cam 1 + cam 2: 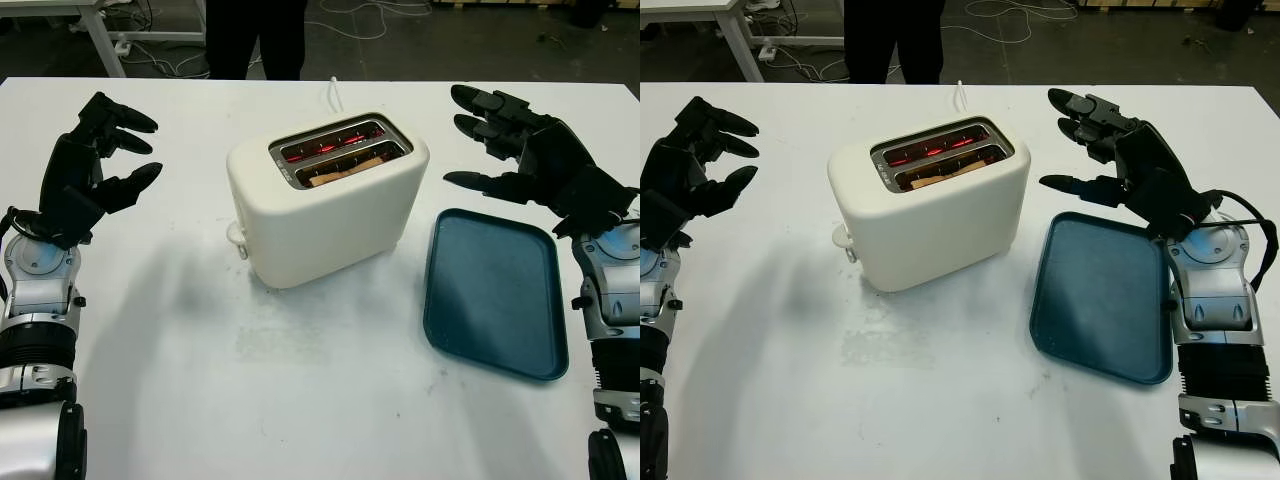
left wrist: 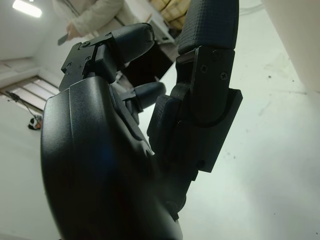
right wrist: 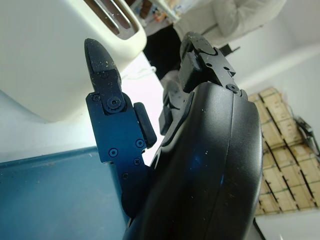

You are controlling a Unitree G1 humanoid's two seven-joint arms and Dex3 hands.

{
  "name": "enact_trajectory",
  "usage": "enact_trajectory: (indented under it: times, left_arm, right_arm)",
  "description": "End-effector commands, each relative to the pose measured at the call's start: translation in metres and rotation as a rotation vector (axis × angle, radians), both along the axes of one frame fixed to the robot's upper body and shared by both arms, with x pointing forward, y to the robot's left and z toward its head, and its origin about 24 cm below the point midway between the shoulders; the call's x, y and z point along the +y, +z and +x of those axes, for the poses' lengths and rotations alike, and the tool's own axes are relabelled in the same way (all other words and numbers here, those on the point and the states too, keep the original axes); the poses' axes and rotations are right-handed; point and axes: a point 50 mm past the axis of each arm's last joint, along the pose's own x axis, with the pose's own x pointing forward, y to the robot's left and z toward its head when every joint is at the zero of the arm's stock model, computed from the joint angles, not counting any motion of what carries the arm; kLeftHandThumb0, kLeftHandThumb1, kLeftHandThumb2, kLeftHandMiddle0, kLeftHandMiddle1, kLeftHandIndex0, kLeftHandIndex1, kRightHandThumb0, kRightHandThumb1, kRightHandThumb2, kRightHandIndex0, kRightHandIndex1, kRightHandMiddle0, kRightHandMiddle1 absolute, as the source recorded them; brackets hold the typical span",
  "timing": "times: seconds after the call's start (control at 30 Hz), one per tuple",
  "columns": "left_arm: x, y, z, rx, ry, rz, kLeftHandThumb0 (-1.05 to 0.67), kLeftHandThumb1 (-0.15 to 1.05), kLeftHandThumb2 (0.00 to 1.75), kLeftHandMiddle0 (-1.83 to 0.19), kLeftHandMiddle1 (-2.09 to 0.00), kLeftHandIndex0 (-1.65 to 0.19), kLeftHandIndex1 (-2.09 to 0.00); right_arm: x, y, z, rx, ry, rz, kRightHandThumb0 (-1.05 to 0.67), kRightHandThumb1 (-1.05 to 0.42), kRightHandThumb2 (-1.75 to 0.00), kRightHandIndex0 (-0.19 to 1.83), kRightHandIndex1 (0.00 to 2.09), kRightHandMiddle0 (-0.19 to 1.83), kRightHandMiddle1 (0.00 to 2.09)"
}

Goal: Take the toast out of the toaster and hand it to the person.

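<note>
Two slots glow red along the top of the cream toaster (image 1: 325,200), which stands near the middle of the white table (image 1: 300,400) in the left eye view; a slice of toast (image 1: 345,170) sits low in the nearer slot. Beyond the table's far edge lie a dark floor with loose cables (image 1: 370,15), a white table leg (image 1: 100,40), and the dark trousers of a person (image 1: 255,35). A white cord (image 1: 333,95) runs from behind the toaster. Just beside the toaster on the robot's right lies a blue tray (image 1: 495,290) with nothing on it. The left hand (image 1: 100,165) is open, raised over the table well apart from the toaster.

From the right eye view, the right hand (image 1: 1120,155) is open too, held above the tray's far corner, near the toaster but not touching it.

Seen from the left wrist view, the left hand's black shell stands over bare white table, with a light-sleeved person (image 2: 92,17) behind.

Through the right wrist view, the toaster's cream wall (image 3: 45,65) rises beyond the tray's blue surface (image 3: 55,195), and stacked boxes (image 3: 277,165) stand in the room.
</note>
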Motion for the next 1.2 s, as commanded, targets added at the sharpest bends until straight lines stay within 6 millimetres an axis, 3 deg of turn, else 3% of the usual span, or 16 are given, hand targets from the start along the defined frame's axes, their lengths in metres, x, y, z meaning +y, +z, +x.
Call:
enact_trajectory:
  times: [0.0,1.17]
  left_arm:
    - [-0.001,0.003,0.0007,-0.007,0.001,0.016,-1.05,0.92,0.27,-0.02,-1.62,-0.08,-1.49]
    - [0.0001,0.0018,-0.0005,-0.004,0.004,0.007,-1.05,0.92,0.26,-0.02,-1.63,-0.08,-1.5]
  right_arm:
    - [0.0,-0.0005,-0.001,-0.005,-0.004,0.003,-0.42,-0.84,0.0,0.33,0.01,0.32,0.0]
    - [-0.0007,-0.0029,-0.0008,0.004,0.003,0.026,-0.41,-0.84,0.0,0.31,0.0,0.3,0.0]
